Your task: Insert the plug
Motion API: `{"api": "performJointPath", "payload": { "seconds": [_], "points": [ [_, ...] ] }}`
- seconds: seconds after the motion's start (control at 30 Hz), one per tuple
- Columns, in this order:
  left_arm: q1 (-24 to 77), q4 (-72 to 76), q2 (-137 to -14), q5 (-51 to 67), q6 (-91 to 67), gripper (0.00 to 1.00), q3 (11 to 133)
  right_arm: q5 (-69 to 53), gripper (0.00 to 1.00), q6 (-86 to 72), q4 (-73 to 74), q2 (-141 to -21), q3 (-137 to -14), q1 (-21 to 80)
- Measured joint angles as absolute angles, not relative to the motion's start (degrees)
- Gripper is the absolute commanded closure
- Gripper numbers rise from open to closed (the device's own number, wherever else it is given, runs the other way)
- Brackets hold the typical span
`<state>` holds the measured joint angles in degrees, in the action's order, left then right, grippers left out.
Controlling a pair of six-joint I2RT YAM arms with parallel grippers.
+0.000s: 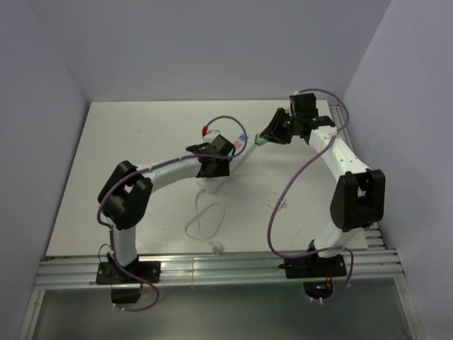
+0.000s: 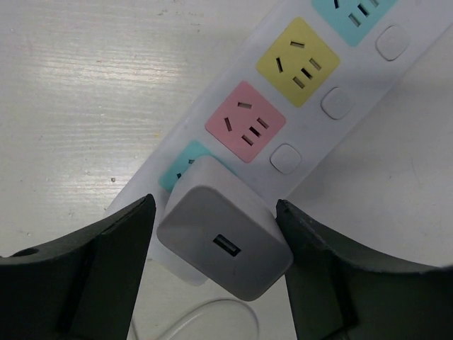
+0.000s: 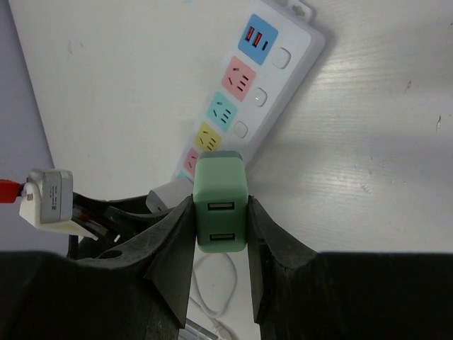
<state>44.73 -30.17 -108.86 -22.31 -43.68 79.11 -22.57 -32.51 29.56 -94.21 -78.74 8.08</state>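
Note:
A white power strip (image 1: 238,151) with coloured sockets lies diagonally mid-table; it also shows in the left wrist view (image 2: 315,138) and the right wrist view (image 3: 301,39). A white USB charger (image 2: 223,237) sits in the teal socket at the strip's near end. My left gripper (image 2: 216,212) is open and straddles this charger, with a gap on its left side. My right gripper (image 3: 220,205) is shut on a green plug (image 3: 221,185) with two USB ports. It holds the plug above the table, apart from the strip. In the top view the green plug (image 1: 261,142) hangs just right of the strip's far end.
A loose white cable (image 1: 205,219) loops on the table in front of the strip and ends near the aluminium rail (image 1: 226,265). A small white scrap (image 1: 280,205) lies right of centre. Grey walls enclose the table on three sides.

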Motion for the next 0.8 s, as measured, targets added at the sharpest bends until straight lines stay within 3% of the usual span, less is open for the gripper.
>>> {"api": "performJointPath", "payload": {
  "seconds": [0.03, 0.07, 0.13, 0.27, 0.6, 0.7, 0.8],
  "points": [
    [44.73, -30.04, -108.92, -22.37, -43.75, 0.29, 79.09, -22.61, 1.0, -32.51, 29.54, -94.21, -78.74, 8.08],
    [44.73, -29.89, -108.92, -22.37, -43.77, 0.39, 79.09, -22.68, 1.0, -32.51, 29.5, -94.21, -78.74, 8.08],
    [44.73, -29.61, -108.92, -22.61, -43.7, 0.44, 79.07, -22.98, 1.0, -32.51, 29.36, -94.21, -78.74, 7.99],
    [44.42, -28.32, -108.16, -22.63, -42.48, 0.43, 77.73, -23.38, 1.0, -32.49, 29.17, -94.21, -78.74, 7.94],
    [38.72, -22.13, -94.28, -18.76, -35.79, 0.43, 60.29, -17.96, 1.0, -30.11, 32.56, -99.92, -84.27, 10.79],
    [38.33, -21.52, -92.73, -17.69, -34.5, 0.39, 58.7, -15.0, 1.0, -29.52, 34.7, -101.86, -87.37, 13.56],
    [38.44, -21.1, -91.37, -16.01, -33.3, 0.17, 57.67, -12.47, 1.0, -29.06, 36.6, -103.98, -91.07, 16.53]
  ]
}}
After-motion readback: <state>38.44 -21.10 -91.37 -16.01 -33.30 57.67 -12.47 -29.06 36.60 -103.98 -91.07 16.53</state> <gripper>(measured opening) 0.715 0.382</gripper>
